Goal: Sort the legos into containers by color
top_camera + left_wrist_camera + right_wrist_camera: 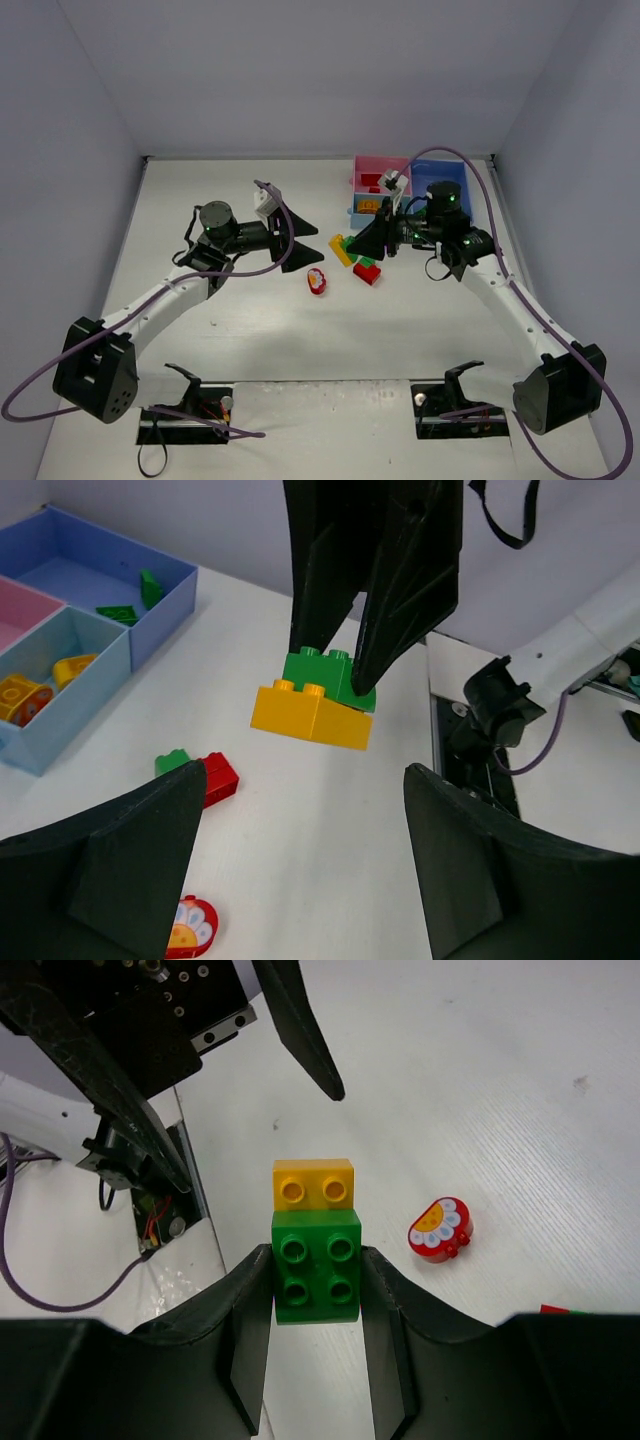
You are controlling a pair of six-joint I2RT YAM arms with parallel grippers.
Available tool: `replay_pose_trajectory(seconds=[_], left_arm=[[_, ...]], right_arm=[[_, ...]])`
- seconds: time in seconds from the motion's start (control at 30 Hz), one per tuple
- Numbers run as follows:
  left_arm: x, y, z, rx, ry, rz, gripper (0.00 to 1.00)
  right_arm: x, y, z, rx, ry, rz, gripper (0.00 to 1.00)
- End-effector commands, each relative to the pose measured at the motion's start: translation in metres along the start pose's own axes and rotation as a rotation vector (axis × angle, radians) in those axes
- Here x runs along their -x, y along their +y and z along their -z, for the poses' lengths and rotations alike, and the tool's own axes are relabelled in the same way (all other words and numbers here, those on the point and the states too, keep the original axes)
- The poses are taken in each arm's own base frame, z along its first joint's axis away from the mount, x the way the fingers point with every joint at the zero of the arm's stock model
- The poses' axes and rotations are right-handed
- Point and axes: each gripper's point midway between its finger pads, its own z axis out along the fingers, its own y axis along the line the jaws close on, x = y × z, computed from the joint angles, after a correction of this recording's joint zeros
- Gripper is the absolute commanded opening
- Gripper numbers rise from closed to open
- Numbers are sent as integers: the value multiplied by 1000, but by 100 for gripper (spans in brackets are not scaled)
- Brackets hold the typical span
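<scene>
**Right gripper** (318, 1282): fingers clamped on the two sides of a green brick (317, 1278). A yellow brick (313, 1186) is stuck under the green one's far half and juts out past the fingertips. The pair sits over open table (250, 330), just in front of the trays. It is held well clear of the surface.

**Left gripper** (300, 830): fingers spread wide, nothing between them. It faces the held pair from the opposite side and is apart from it. Both left fingertips show in the right wrist view beyond the yellow brick.

**Loose pieces on the table:**
- Red-and-green clump (208, 775), near the held pair. The left finger partly covers it in the left wrist view.
- Rounded red piece with a flower print (317, 282), lying alone between the two grippers and closer to the arm bases.

**Containers**, joined, at the far right of the table:
- Pink tray (372, 163): a red item inside, too small to make out.
- Light blue tray (85, 705): two yellow-orange pieces (70, 667).
- Medium blue tray (165, 615): two green pieces (118, 611), one leaning on the wall.

**Obstructions:** in the top view the right arm's wrist and a purple cable (480, 190) lie across the medium blue and light blue trays and hide most of their contents.
</scene>
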Motion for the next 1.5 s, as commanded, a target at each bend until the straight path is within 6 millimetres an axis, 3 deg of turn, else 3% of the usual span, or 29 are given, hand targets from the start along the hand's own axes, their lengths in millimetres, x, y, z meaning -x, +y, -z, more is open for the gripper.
replay_pose_trajectory(seconds=[0.0, 0.27, 0.5, 0.63, 0.77, 1.03, 1.23, 1.47], left_arm=[[37, -32, -1, -147, -53, -128, 73], [36, -40, -11, -194, -11, -153, 68], [35, -41, -19, -217, -1, -148, 66], [32, -38, -22, -219, 8, -132, 60], [28, -36, -23, -218, 17, -111, 47], [21, -34, -24, -235, 38, -78, 0], [10, -30, -25, -238, 58, -34, 0], [-15, -22, -20, -234, 97, 32, 0]], right_arm=[[31, 29, 7, 112, -66, 150, 0], [33, 46, -3, 188, -46, 184, 0], [33, 49, -9, 212, -37, 194, 0], [33, 47, -10, 209, -35, 196, 0], [33, 47, -9, 204, -38, 207, 0], [33, 40, -8, 167, -47, 240, 0], [34, 30, -2, 111, -64, 261, 0], [54, 5, 19, -23, -125, 311, 0]])
